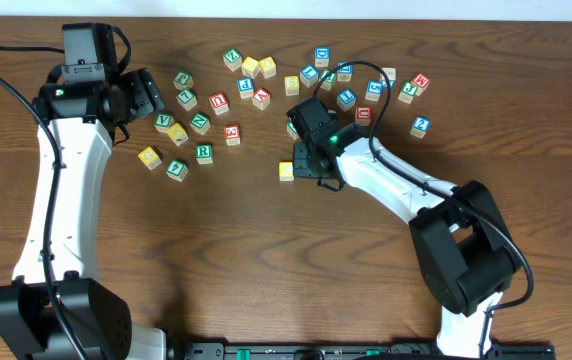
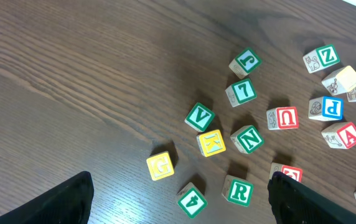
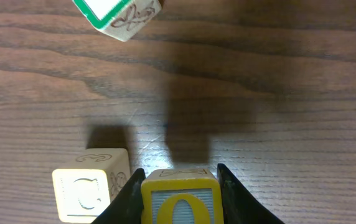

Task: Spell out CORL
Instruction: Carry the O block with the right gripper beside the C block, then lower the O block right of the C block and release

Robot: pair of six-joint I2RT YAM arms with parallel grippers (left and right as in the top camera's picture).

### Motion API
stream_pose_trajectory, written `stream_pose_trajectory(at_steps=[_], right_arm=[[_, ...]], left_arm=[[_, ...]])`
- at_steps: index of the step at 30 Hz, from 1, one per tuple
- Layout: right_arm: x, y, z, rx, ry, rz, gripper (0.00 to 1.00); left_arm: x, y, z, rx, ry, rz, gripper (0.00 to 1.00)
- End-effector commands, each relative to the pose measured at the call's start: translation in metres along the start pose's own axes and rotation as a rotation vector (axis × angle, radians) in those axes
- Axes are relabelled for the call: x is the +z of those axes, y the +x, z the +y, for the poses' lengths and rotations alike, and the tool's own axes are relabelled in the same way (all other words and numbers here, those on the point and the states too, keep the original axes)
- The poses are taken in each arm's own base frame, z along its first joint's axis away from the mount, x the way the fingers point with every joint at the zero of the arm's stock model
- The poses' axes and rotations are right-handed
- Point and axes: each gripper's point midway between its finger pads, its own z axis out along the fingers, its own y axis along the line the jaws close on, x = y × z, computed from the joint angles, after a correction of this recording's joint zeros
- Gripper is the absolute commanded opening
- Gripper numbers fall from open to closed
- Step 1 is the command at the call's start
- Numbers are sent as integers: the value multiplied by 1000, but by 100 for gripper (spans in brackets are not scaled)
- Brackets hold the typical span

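Observation:
My right gripper (image 3: pixel 180 173) is opening around a yellow-edged block with a yellow O on blue (image 3: pixel 181 200), close to the wood. A pale yellow C block (image 3: pixel 89 190) stands right next to it on the left, close to the left finger. In the overhead view the C block (image 1: pixel 286 171) lies mid-table, and the right gripper (image 1: pixel 309 163) sits just right of it, hiding the O block. A green R block (image 2: pixel 239 191) (image 1: pixel 203 153) lies in the left cluster. My left gripper (image 2: pixel 179 182) (image 1: pixel 151 95) is open and empty above that cluster.
Loose letter blocks are scattered along the back of the table (image 1: pixel 266 215). A left group holds G (image 2: pixel 160 165), K (image 2: pixel 211 142), V (image 2: pixel 199 116), N (image 2: pixel 247 139) and a 4 block (image 2: pixel 192 200). A green-edged block (image 3: pixel 117 12) lies ahead of the right gripper.

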Motion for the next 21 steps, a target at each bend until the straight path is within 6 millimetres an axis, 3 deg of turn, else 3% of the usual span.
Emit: stream_pose_trajectory(at_steps=[1,15,21], right_arm=[[10,10,1,-2,18,19,25],[17,12,4,-10,16,21,29],[17,12,4,-10,15,21,39]], left_arm=[[4,-1,4,-11,-20,1,88],[4,-1,4,-11,-19,1,88],[4,-1,4,-11,-19,1,88]])
